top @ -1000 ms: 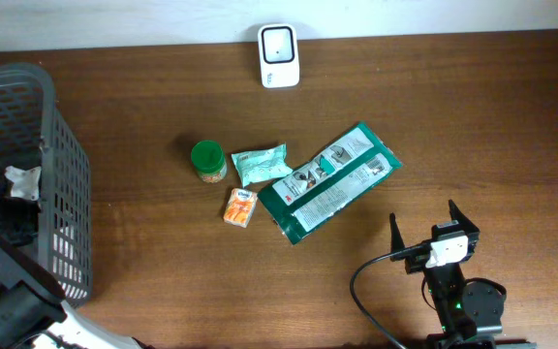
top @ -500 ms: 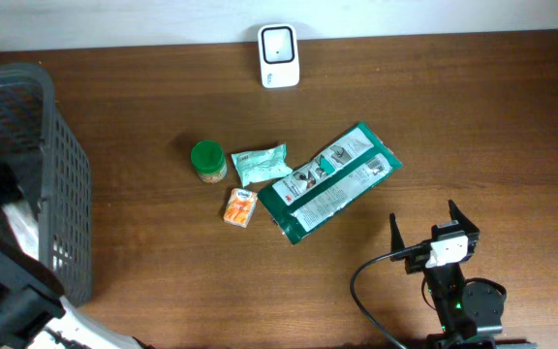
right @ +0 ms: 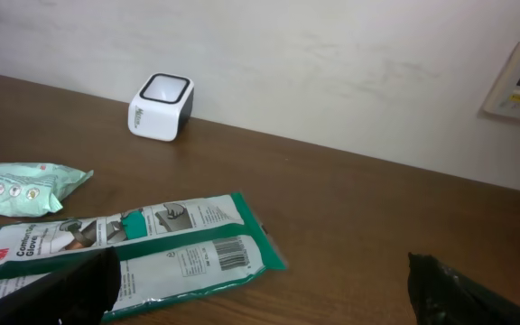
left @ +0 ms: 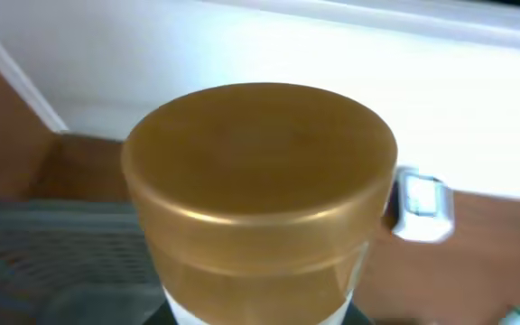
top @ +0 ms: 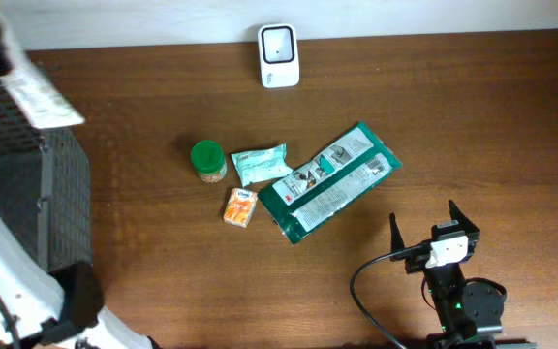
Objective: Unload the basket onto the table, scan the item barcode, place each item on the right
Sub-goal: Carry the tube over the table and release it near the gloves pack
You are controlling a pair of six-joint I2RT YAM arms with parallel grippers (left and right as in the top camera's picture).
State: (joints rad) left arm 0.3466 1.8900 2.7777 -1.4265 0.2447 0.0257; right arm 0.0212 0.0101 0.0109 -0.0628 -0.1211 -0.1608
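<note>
A gold-lidded squeeze tube, white scanner, green-and-white packet, green-capped pot, dark brown bench.

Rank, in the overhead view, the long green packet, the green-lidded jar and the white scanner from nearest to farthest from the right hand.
1. Long green packet, just up-left of the right hand.
2. White scanner, at the table's far edge.
3. Green-lidded jar, farthest left; close to the scanner's distance.

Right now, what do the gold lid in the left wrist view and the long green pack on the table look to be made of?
The gold lid: likely plastic or metal with a satin metallic finish; soft, even sheen, rounded edge.
The long green pack: thin glossy plastic film; it lies flat, printed, with a barcode showing in the right wrist view.
</note>
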